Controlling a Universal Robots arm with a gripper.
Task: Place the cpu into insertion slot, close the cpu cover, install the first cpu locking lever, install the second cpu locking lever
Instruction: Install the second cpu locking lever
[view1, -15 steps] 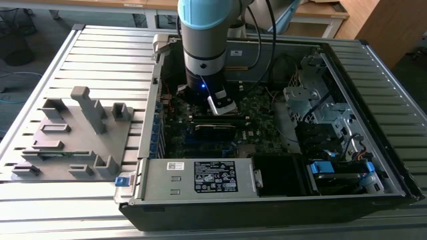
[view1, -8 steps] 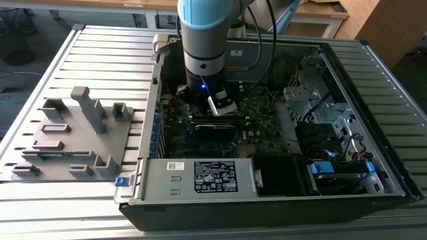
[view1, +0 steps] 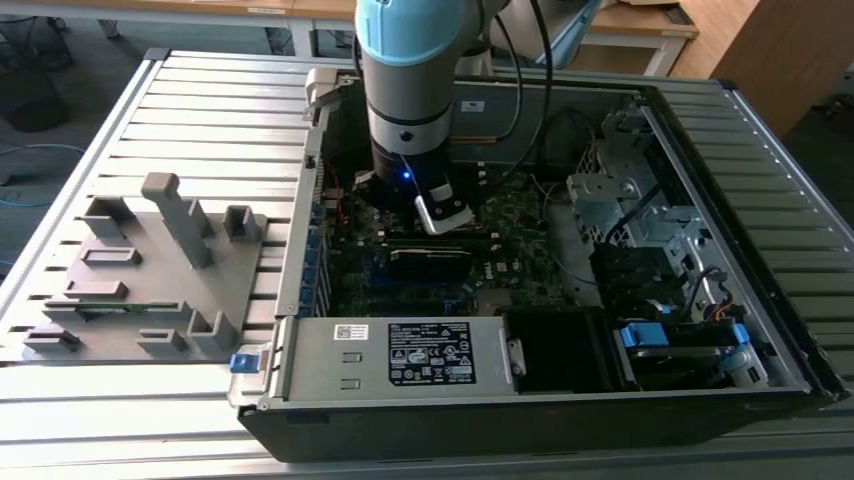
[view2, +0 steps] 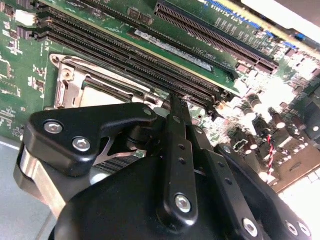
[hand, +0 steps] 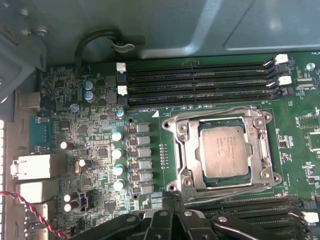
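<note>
The cpu (hand: 225, 147) lies flat in the insertion slot (hand: 173, 126), its dull silver face showing through the cut-out of the cpu cover (hand: 186, 152), which lies down over it. Thin wire levers run along two opposite sides of the socket (hand: 215, 111); I cannot tell whether they are hooked. In the second wrist view my gripper (view2: 175, 100) is shut with nothing in it, its tip at the socket's edge beside the long memory slots (view2: 150, 55). In the exterior view the gripper (view1: 445, 215) hangs low over the green motherboard (view1: 521, 260) inside the open computer case.
A grey moulded fixture tray (view1: 147, 270) lies on the slatted table at the exterior view's left. The labelled power supply (view1: 427, 355) closes the case's near side. Drive cages and cables (view1: 627, 210) crowd the exterior view's right. A red-black twisted wire (hand: 30, 212) runs near the ports.
</note>
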